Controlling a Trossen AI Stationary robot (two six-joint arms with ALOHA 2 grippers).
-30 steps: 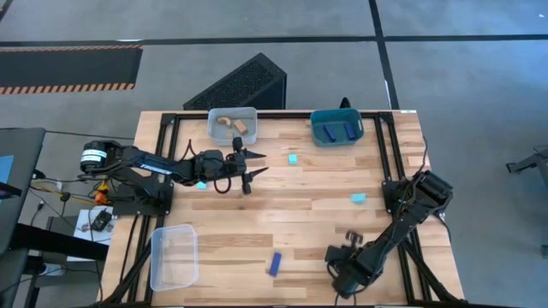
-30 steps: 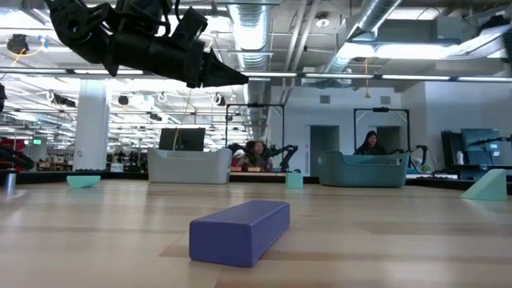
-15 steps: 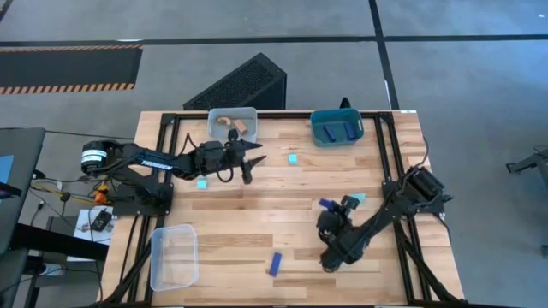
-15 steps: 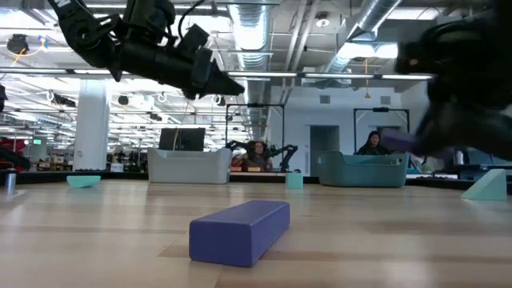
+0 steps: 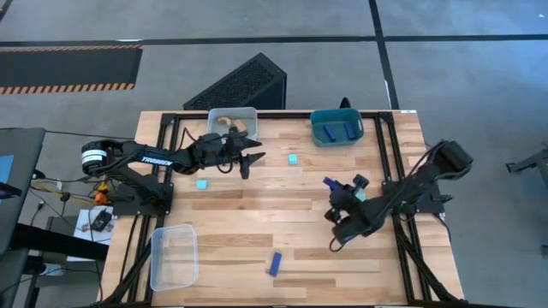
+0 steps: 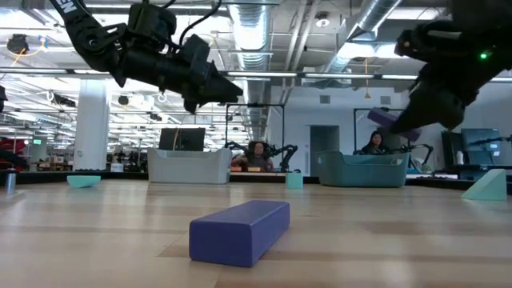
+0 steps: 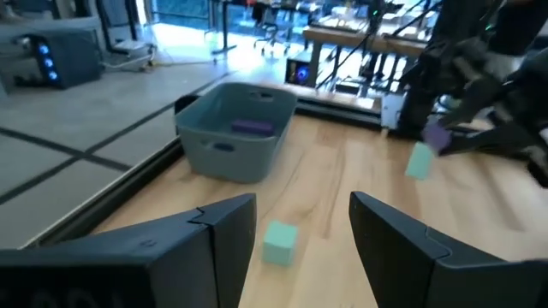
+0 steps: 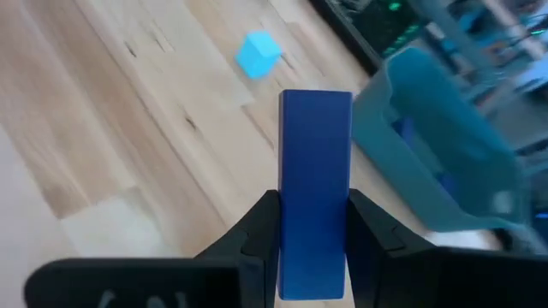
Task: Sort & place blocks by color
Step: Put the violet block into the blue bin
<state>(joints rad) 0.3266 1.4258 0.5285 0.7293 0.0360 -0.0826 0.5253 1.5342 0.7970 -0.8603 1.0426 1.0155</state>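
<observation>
My right gripper (image 5: pixel 336 185) is over the table's right half, shut on a dark blue bar (image 5: pixel 329 180) and short of the teal bin (image 5: pixel 336 128), which has blue bars in it. A second dark blue bar (image 5: pixel 275 263) lies flat near the near edge. Cyan blocks rest on the table at mid-far (image 5: pixel 293 158), at left (image 5: pixel 202 184) and beside the right arm (image 5: pixel 359 196). My left gripper (image 5: pixel 247 159) hovers open beside the grey bin (image 5: pixel 233 125) with tan pieces inside; one cyan cube (image 7: pixel 279 241) shows between its fingers, farther off. My right gripper pinches the dark blue bar (image 8: pixel 315 205) between its two fingers, which lie on the bar's two long side faces. The bar lies along the fingers and its free end (image 8: pixel 316 107) sticks out beyond the fingertips. It is lifted clear of the table (image 6: pixel 387 119).
An empty clear bin (image 5: pixel 174 255) sits at the near left corner. Black frame rails (image 5: pixel 390 145) run along the table's sides. Bare wood lies between the two arms in the table's middle. People sit in the room beyond the table in the low view.
My right gripper, with the dark blue bar in it, has risen from near the table's near edge and swung toward the far edge and the teal bin. My left gripper has drifted a little toward the far edge, staying open.
</observation>
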